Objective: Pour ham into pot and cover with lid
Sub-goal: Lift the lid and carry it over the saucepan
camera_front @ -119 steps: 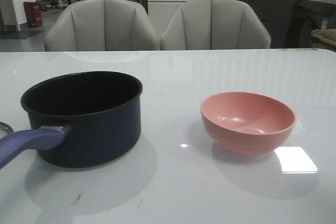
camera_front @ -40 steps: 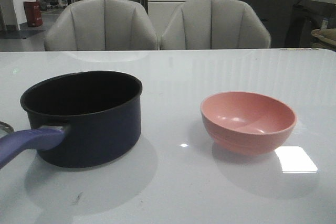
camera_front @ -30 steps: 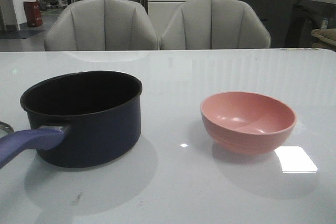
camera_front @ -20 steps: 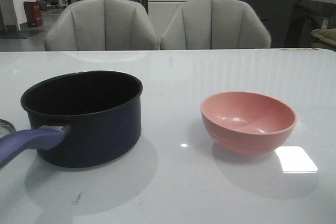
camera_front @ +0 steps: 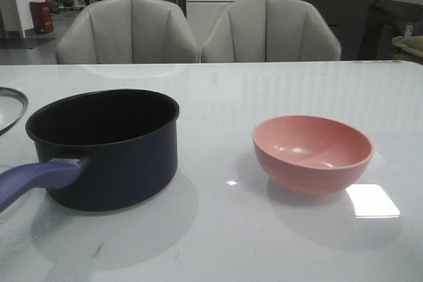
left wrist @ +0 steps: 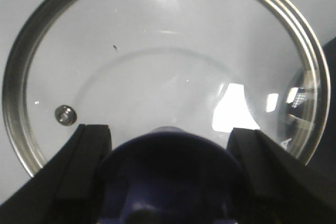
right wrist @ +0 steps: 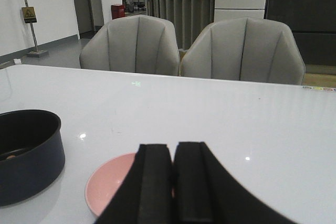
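A white table [camera_front: 264, 242] is shown with the pot [camera_front: 106, 150] on the robot's left side and a pink bowl [camera_front: 312, 153] well apart from it on the right. The pot stands upright, and its purple-blue handle [camera_front: 36, 179] is directed toward the camera and to the left. The bowl also stands upright, and its inside appears bare in the front view. In the right wrist view, a small orange-pink piece, taken to be ham [right wrist: 10, 157], is seen on the black floor of the pot; no more of the ham can be made out.

The lid [camera_front: 10, 107] is seen at the left edge of the front view, raised off the table and tilted, beside the pot rim and not on it. In the left wrist view, the left gripper [left wrist: 168, 182] is clenched on the lid's dark blue knob [left wrist: 168, 166], with one finger on each side. The glass and steel rim of the lid fill that view.

The right gripper [right wrist: 172, 182] is held back from the bowl, its two black fingers [right wrist: 152, 182] pressed together with nothing between them. Two grey chairs [camera_front: 198, 31] are seen behind the table.
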{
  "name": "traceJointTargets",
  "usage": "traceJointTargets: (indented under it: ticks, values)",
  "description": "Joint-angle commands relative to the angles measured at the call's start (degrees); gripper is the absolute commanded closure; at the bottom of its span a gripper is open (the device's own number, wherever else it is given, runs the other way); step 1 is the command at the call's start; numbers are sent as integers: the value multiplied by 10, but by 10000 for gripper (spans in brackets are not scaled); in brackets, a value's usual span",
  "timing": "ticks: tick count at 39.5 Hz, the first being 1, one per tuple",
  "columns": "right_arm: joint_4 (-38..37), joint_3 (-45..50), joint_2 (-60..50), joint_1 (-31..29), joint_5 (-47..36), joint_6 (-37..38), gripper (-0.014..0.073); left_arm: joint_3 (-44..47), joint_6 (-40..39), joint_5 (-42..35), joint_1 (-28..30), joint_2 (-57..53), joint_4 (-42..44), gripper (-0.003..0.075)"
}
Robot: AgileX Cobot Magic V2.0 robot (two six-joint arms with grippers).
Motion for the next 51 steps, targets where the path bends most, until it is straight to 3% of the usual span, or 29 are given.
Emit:
traceJointTargets:
  ticks: [1,13,20,51]
  values:
    - [0,-17,5,0,-47,-3,445,-55,9,18,-28,-39,-15,516]
    - [0,-17,5,0,-47,-3,445,-102,27,33,-160,-38,-14,563]
    - [0,-17,5,0,-47,-3,445,-102,27,34,-209,-22,-5,578]
    - [0,-17,5,0,-47,-3,445,-119,29,38,-275,-9,14,575]
